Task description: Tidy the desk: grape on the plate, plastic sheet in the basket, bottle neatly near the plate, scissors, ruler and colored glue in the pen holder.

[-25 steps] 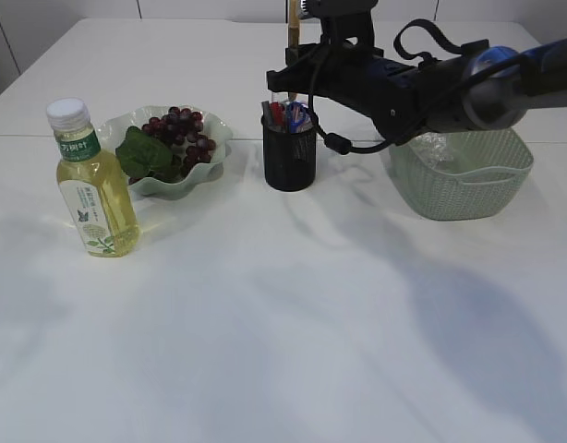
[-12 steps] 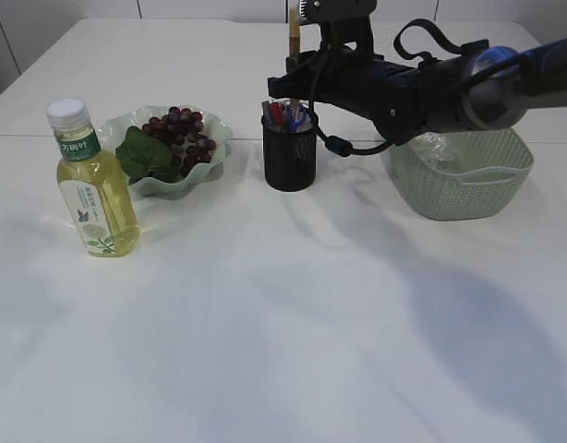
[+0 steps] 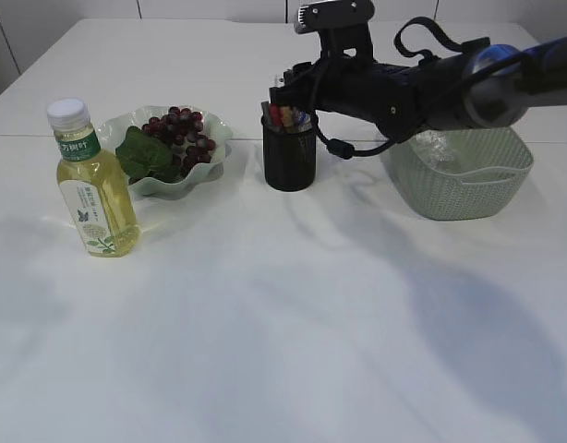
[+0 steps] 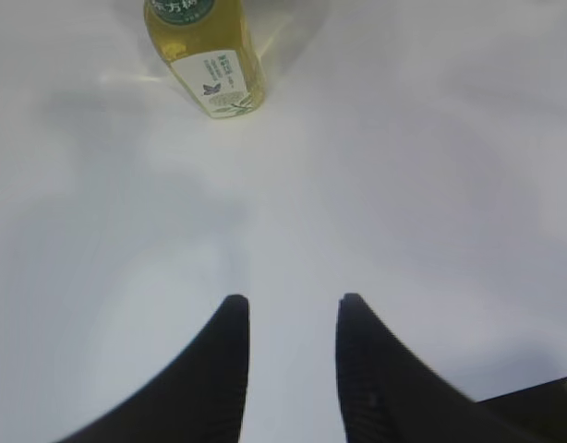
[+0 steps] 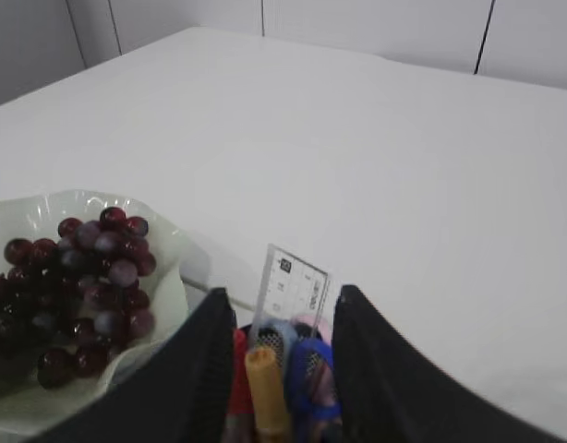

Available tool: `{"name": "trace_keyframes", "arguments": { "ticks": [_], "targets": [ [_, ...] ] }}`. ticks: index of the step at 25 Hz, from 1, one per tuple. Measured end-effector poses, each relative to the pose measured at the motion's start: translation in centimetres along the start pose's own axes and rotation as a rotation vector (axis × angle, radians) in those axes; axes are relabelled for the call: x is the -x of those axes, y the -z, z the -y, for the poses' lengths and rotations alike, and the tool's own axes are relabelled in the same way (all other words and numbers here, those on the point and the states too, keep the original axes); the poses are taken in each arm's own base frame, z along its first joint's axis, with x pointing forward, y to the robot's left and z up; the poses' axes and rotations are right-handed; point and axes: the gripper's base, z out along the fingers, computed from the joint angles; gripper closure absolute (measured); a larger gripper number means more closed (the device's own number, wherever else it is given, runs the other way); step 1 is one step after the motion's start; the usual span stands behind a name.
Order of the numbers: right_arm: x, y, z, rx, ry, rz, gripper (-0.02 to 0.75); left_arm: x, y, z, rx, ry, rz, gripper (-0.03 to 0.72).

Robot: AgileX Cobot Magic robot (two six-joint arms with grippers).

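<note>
**Right pincer spread above the pen holder**

Your right pincer hangs apart, empty, just over the black mesh pen holder, which holds the orange glue stick, clear ruler and blue-handled scissors. Your left pincer stands apart above the white counter.

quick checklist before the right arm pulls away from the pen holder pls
1. Right gripper let go: ok, its jaws stand apart in the right wrist view, nothing clamped between them.
2. Yellow-brown glue stick seated in the black mesh pen holder: ok, it sits low between the jaws.
3. Clear plastic ruler and blue-handled scissors in the holder: ok.
4. Red grapes on the pale green wavy plate: ok.
5. Yellow drink bottle with white cap upright beside the plate: ok.
6. Plastic sheet in the pale green woven basket: ok, the arm hides only the basket's top edge.
</note>
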Motion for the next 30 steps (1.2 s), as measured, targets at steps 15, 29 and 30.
{"name": "trace_keyframes", "arguments": {
  "ticks": [15,29,30],
  "targets": [
    [9.7,11.8,-0.7,0.076,-0.188,-0.814,0.433,0.1,0.0,0.0,0.0,-0.001,0.006,0.449],
    [11.7,14.5,-0.9,0.109,-0.177,-0.839,0.433,-0.1,0.0,0.4,-0.046,0.027,-0.006,0.449],
    [12.2,15.1,-0.9,0.114,-0.166,-0.823,0.433,-0.1,0.0,0.4,-0.047,0.025,-0.009,0.448]
  ]
}}
